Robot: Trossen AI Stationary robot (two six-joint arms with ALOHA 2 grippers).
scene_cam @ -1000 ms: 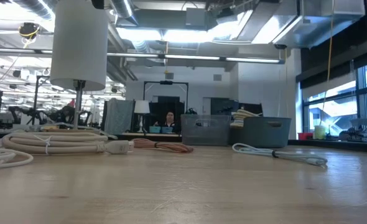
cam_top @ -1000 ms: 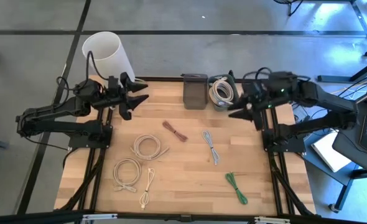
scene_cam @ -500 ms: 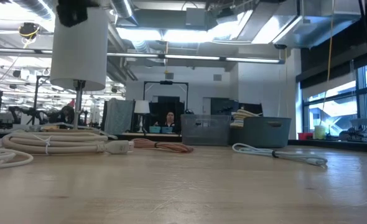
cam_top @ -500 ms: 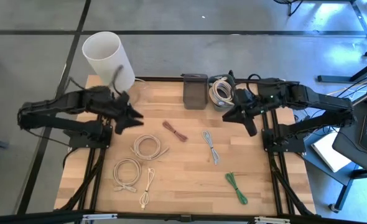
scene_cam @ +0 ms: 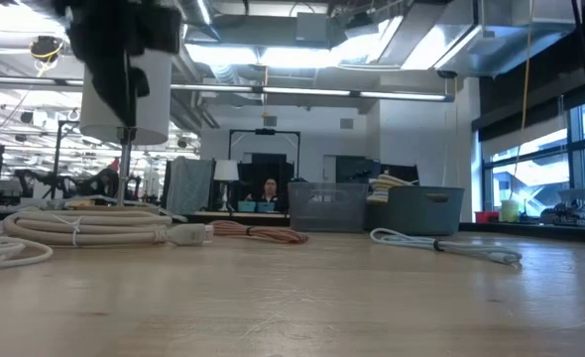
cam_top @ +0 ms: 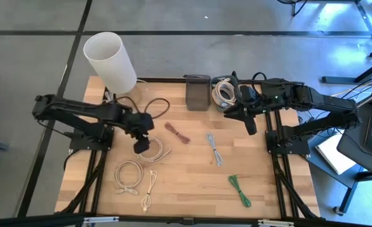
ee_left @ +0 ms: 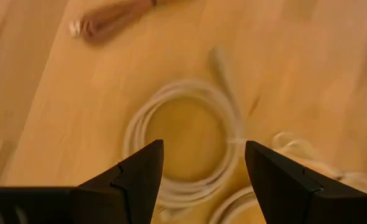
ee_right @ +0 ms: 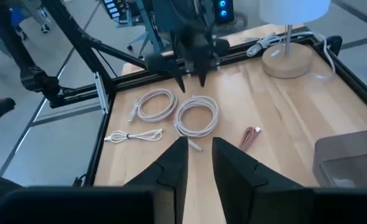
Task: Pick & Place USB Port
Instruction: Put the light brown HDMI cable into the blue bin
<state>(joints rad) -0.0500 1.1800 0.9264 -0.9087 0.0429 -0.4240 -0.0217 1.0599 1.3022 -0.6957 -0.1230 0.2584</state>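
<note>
Hovering left end effector (cam_top: 142, 145) over white cable coil (cam_top: 151, 150)

From directly overhead we see the whole light wooden slatted table (cam_top: 192, 176) and both arms. Our low camera sits at tabletop level, facing across the boards into the room. Our left wrist camera looks steeply down, close over a coiled white cable (ee_left: 183, 143); the right wrist view, farther off, faces across the table and shares that coil (ee_right: 197, 116).
</note>
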